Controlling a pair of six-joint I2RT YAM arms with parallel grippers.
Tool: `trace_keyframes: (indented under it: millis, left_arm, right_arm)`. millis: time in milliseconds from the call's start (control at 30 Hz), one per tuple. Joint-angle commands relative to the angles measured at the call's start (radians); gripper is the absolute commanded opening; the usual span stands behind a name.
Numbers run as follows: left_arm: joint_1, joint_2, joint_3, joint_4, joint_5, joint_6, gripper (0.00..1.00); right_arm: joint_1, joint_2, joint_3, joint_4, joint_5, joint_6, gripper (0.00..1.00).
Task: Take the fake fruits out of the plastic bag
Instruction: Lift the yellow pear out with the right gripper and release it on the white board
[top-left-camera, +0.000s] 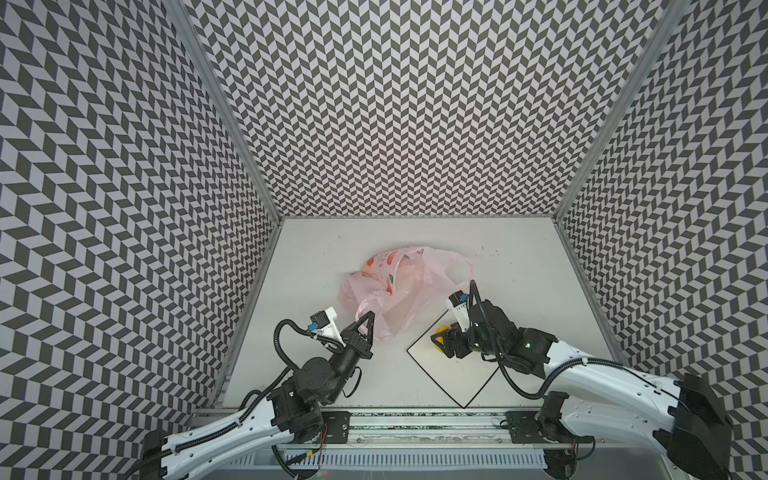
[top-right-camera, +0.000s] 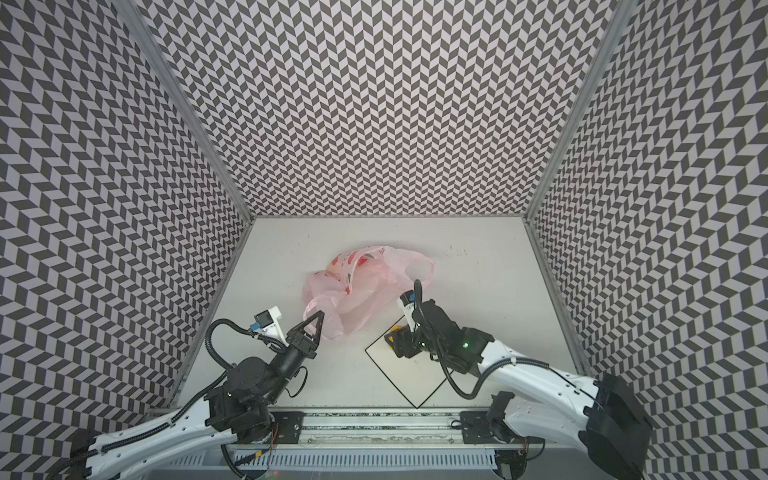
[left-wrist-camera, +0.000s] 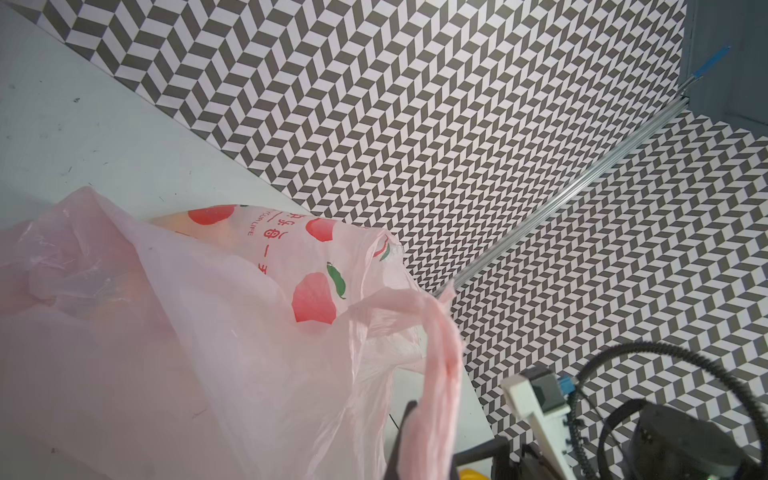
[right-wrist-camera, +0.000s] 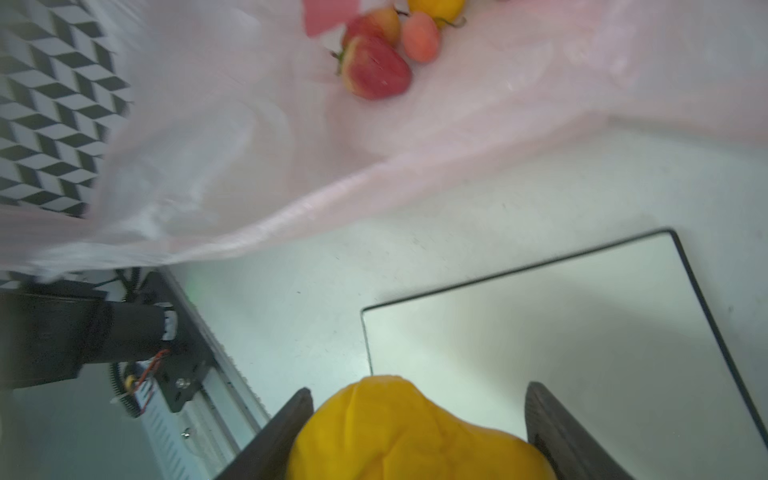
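- Spreading away from the left gripper (top-left-camera: 368, 322), the plastic bag (top-left-camera: 395, 299) is thin, crinkly, translucent pale-pink film printed with flat red fruit. Being so limp, its mouth could fold shut, or the whole bag could slide, if that hand pulls or slips.
- Directly beneath the right gripper (right-wrist-camera: 419, 390) lies the plate (top-left-camera: 457, 378), a flat white square with a thin black rim. It shows no raised lip, so a rounded fruit set down there could roll off.
- Left gripper: clenched on the bag's twisted loop handle (left-wrist-camera: 440, 353), which runs between its fingers. The slick film may creep out of the pinch.
- Right gripper: grasping the yellow fruit (right-wrist-camera: 415, 436), a glossy, lobed, bumpy body that fills the gap between the dark jaws. The hold is on smooth, curved skin, so an uneven release could squirt it sideways.
- Other fake fruits lie inside the bag, ahead of the right gripper's fingertips: a red strawberry (right-wrist-camera: 376, 72) with green leaves, a second red fruit (right-wrist-camera: 374, 25) touching it, and a yellow one (right-wrist-camera: 436, 6) cut by the frame edge.
- Smallest is the pink peach (right-wrist-camera: 420, 37), smooth and nestled against the others. It is easily missed, or nudged deeper under loose film.
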Motion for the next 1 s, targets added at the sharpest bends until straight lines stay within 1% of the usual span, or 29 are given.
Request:
trace_keyframes:
  millis: [0,133,233,433,500,567,700,733,867,967]
  left_arm:
    - [0.001,0.012,0.001,0.017,-0.019,-0.022,0.0]
    - [0.001,0.016,0.008,0.004,-0.015,-0.027,0.0]
    - [0.001,0.014,0.011,-0.007,-0.015,-0.033,0.0]
    - [0.001,0.006,0.019,-0.034,-0.007,-0.037,0.0]
    - [0.0,0.003,0.019,-0.038,-0.003,-0.039,0.0]
    - [0.001,-0.001,0.02,-0.041,0.001,-0.04,0.0]
    - [0.001,-0.012,0.017,-0.052,0.003,-0.049,0.0]
    - [0.001,-0.014,0.014,-0.052,0.003,-0.05,0.0]
    - [0.001,-0.016,0.013,-0.053,-0.001,-0.049,0.0]
    - [0.001,-0.016,0.014,-0.052,-0.007,-0.046,0.0]
  right_arm:
    - [0.003,-0.017,-0.075,0.053,0.127,0.131,0.56]
    - [0.001,0.033,-0.11,0.151,0.256,0.198,0.56]
    - [-0.002,0.098,-0.108,0.221,0.322,0.209,0.57]
    - [-0.011,0.25,-0.074,0.264,0.324,0.206,0.64]
    - [-0.013,0.288,-0.07,0.272,0.315,0.204,0.69]
    - [-0.013,0.302,-0.069,0.272,0.304,0.203,0.78]
    - [-0.013,0.266,-0.079,0.247,0.29,0.201,0.97]
    - [-0.013,0.241,-0.085,0.236,0.291,0.2,1.0]
    - [-0.013,0.118,-0.084,0.158,0.279,0.179,1.0]
    - [-0.013,-0.024,-0.07,0.081,0.267,0.148,0.99]
